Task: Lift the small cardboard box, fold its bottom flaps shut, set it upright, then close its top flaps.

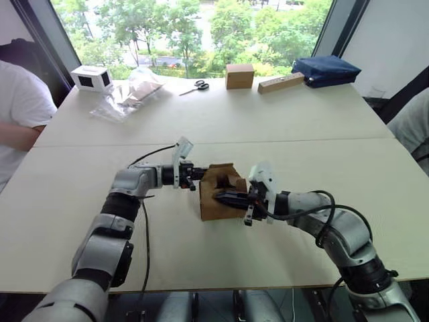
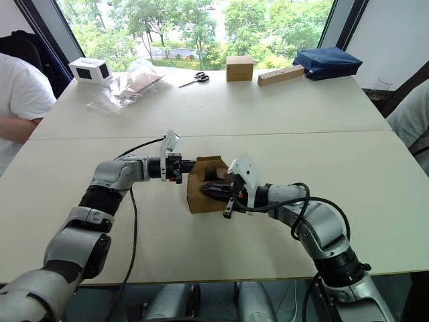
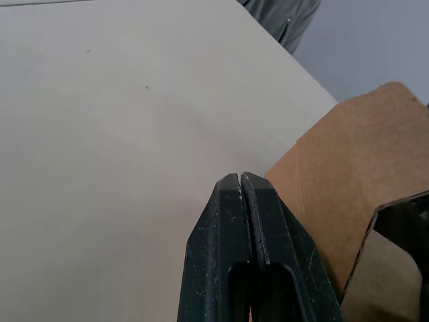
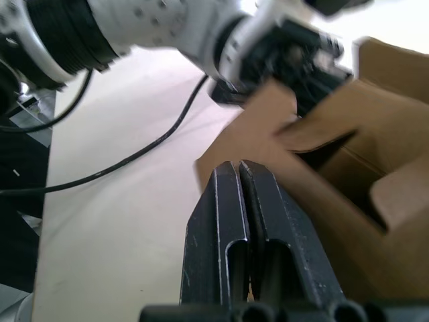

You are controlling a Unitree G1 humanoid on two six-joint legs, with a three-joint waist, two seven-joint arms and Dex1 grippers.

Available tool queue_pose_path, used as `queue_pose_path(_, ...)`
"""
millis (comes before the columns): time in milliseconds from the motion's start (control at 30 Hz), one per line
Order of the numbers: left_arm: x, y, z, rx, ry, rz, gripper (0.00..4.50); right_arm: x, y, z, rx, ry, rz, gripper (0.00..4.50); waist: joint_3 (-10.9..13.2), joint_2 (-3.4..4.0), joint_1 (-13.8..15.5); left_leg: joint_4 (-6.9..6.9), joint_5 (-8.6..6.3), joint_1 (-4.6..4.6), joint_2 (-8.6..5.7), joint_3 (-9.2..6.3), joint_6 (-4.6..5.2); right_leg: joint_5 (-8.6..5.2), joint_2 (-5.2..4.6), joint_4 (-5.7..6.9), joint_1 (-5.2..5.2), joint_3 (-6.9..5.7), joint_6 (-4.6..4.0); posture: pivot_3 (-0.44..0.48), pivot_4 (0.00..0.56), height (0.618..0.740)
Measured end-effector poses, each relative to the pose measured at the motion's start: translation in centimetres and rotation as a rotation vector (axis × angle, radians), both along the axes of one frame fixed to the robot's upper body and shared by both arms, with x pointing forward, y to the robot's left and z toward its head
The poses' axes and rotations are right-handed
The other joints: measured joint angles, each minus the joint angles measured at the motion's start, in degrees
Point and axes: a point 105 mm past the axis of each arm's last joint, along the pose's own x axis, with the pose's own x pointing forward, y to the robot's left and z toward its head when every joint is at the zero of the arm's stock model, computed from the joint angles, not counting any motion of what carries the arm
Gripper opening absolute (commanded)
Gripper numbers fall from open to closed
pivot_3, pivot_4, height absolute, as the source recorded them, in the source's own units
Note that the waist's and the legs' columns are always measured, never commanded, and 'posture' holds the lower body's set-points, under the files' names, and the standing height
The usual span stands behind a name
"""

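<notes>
The small cardboard box [image 1: 213, 206] sits mid-table with its top flaps standing open. My left gripper [image 1: 194, 177] is shut and empty, its tips pressed against the box's left upper flap [image 3: 355, 174]. My right gripper [image 1: 222, 196] comes in from the right, also shut with nothing between its fingers. It lies over the box's open top, pointing toward the left gripper. In the right wrist view the shut fingertips [image 4: 228, 176] hover over a brown flap, and the box's [image 4: 335, 221] dark inside shows beyond them.
Along the far edge are a white box with black panels [image 1: 92, 78], a clear plastic bag [image 1: 131, 94], scissors [image 1: 195, 86], a tan cube carton [image 1: 239, 76], a wooden block [image 1: 281, 82] and a navy bag [image 1: 325, 70]. A person [image 1: 20, 107] sits at the left and another [image 1: 412, 124] at the right.
</notes>
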Motion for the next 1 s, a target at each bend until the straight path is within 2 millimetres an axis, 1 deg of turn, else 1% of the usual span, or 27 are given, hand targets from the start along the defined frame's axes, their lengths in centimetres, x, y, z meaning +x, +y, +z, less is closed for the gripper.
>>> queue_pose_path(100, -0.6, 0.2, -0.6, 0.008, 0.017, -0.009, 0.0, 0.3, -0.1, -0.8, -0.036, -0.015, -0.002, 0.06, 0.0, 0.0, 0.04, 0.01, 0.01, 0.01, 0.0, 0.0, -0.01, 0.0, 0.0, 0.02, 0.0, 0.0, 0.0, 0.0, 0.15, 0.74)
queue_pose_path(367, -0.7, 1.2, -0.4, 0.051, -0.018, 0.01, 0.0, 0.3, 0.1, -0.7, -0.031, -0.029, 0.004, 0.06, 0.0, 0.0, -0.02, 0.01, 0.02, 0.02, 0.0, -0.02, -0.03, 0.0, 0.01, 0.04, 0.0, 0.0, 0.0, 0.0, 0.15, 0.74)
queue_pose_path(433, -0.5, 2.1, 0.3, 0.05, -0.035, 0.038, 0.0, 0.4, 0.1, -0.6, -0.021, -0.026, -0.001, 0.06, 0.0, -0.01, -0.09, 0.01, 0.02, 0.02, 0.01, -0.01, -0.03, 0.0, 0.0, 0.04, -0.01, 0.0, 0.0, 0.0, 0.15, 0.74)
queue_pose_path(500, -0.7, 3.3, 2.1, 0.025, -0.067, 0.058, 0.0, 0.6, -0.1, -0.4, -0.016, -0.024, -0.011, 0.06, 0.0, -0.01, -0.1, 0.0, 0.01, 0.01, 0.01, -0.02, -0.03, 0.0, 0.0, 0.05, -0.02, 0.01, 0.0, 0.0, 0.15, 0.74)
queue_pose_path(600, -2.1, 4.2, 4.6, -0.019, -0.115, 0.039, 0.0, 0.8, -0.3, -0.2, -0.015, -0.027, -0.025, 0.06, 0.0, 0.0, -0.04, -0.01, 0.01, 0.02, 0.01, -0.03, -0.03, 0.0, -0.04, 0.04, -0.02, 0.01, 0.0, 0.0, 0.15, 0.74)
queue_pose_path(667, -4.1, 4.2, 5.2, -0.037, -0.109, -0.013, 0.0, 0.9, -0.4, 0.0, -0.015, -0.033, -0.031, 0.06, -0.01, 0.01, 0.05, -0.01, 0.01, 0.01, 0.0, -0.03, -0.04, 0.0, -0.07, 0.03, 0.0, 0.02, 0.0, 0.0, 0.15, 0.74)
queue_pose_path(800, -8.0, 3.6, 4.7, -0.039, -0.058, -0.125, 0.0, 1.0, -0.5, 0.0, -0.016, -0.032, -0.034, 0.06, -0.01, 0.01, 0.01, -0.02, 0.01, 0.01, 0.01, -0.03, -0.03, -0.01, -0.07, 0.02, 0.0, 0.02, -0.01, 0.0, 0.15, 0.74)
queue_pose_path(867, -9.1, 3.2, 4.2, -0.01, -0.057, -0.157, 0.0, 1.0, -0.8, -0.1, -0.018, -0.03, -0.041, 0.06, -0.01, 0.01, 0.13, -0.02, 0.02, 0.02, 0.01, -0.03, -0.04, -0.01, -0.07, 0.02, 0.01, 0.02, -0.02, 0.0, 0.15, 0.74)
queue_pose_path(1000, -9.4, 2.1, 2.2, 0.028, -0.03, -0.147, 0.0, 0.9, -1.2, 0.0, -0.018, -0.026, -0.056, 0.06, -0.01, 0.01, 0.27, -0.01, 0.02, 0.02, 0.0, -0.03, -0.04, -0.01, -0.07, 0.01, 0.04, 0.01, -0.02, 0.0, 0.15, 0.74)
